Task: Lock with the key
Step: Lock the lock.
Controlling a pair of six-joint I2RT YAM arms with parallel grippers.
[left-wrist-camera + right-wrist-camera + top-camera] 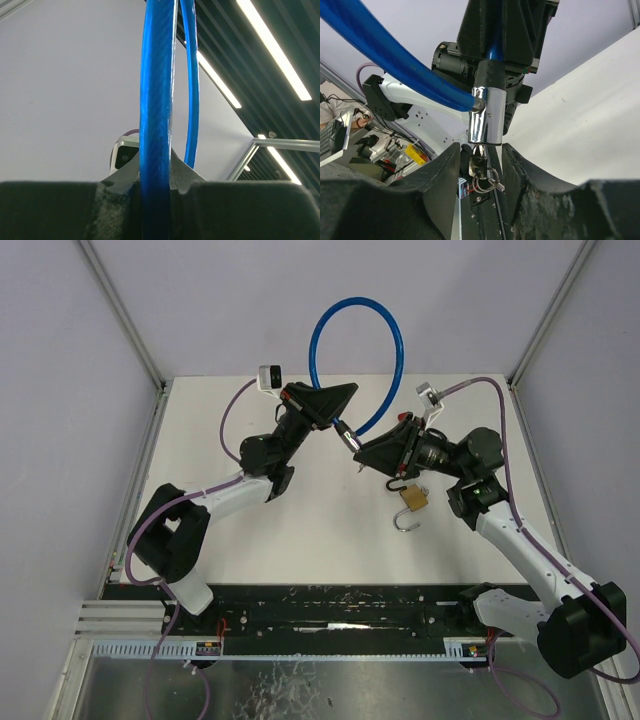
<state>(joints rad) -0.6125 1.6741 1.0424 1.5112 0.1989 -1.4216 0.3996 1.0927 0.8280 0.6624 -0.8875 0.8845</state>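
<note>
Top view, cable lock: We see the blue cable lock arching as a raised loop in the upper middle of the frame, above the white surface.
Top view, left end effector: The left end effector is clenched on the loop's lower left part.
Top view, right end effector: The right end effector sits just below the lock barrel, near the centre of the frame.
Top view, padlock: A brass padlock lies on the surface right of centre, its silver shackle pointing toward the bottom of the frame.
Left wrist view, grip: We see the cable running straight up the middle, pinched between the two dark fingers at the bottom edge.
Right wrist view, key: The key hangs from the barrel's underside at centre frame, with a key ring below it.
Right wrist view, right end effector: Released. Its fingers stand either side of the key with a gap showing on both sides, so we see nothing grasped.
</note>
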